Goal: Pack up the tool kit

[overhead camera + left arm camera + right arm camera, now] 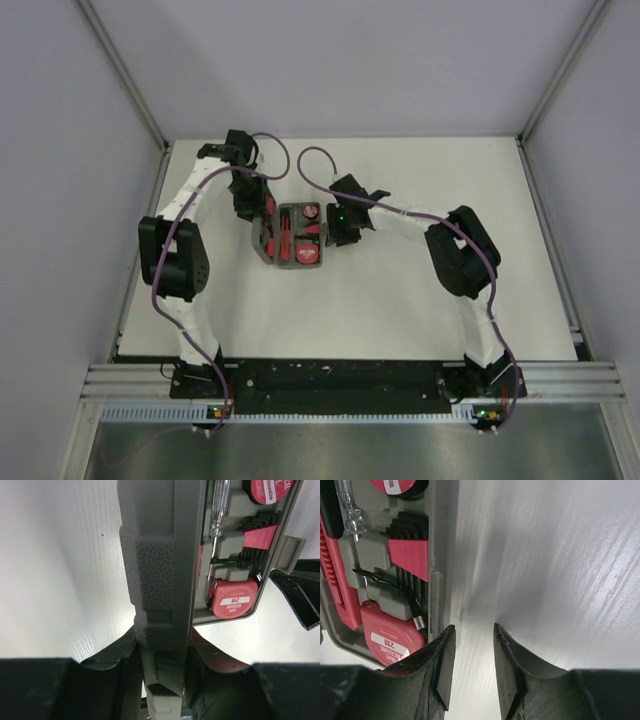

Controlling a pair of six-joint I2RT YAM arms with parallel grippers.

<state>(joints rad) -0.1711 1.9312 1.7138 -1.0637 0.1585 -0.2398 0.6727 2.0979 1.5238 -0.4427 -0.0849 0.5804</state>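
Centrally on the white surface point(400, 320), just ahead of the 2 arms, sits the grey case point(291, 236), open, with red and black tools showing in its tray.

The left pincer point(162, 650) is at the case's left side and is clenched on the lid point(150, 570). In the left wrist view the lid runs edge-on between the 2 fingers, with its textured outer face turned left, away from the tray. How steeply the lid stands I cannot tell.

Inside the tray, the red tape measure point(232, 600), labelled 2M, lies in the corner slot. Beside it a set of black hex keys point(410, 550) sits in a red holder, and a clear-handled screwdriver point(218, 510) lies in a slot nearer the middle. A round red-labelled item at the far end is cut off by the frame.

The right pincer point(472, 655) is at the case's right edge, near the tape-measure corner. It is released, with a clear gap between its fingers that shows only bare surface. One finger is just beside the case rim, but I cannot tell whether it touches.
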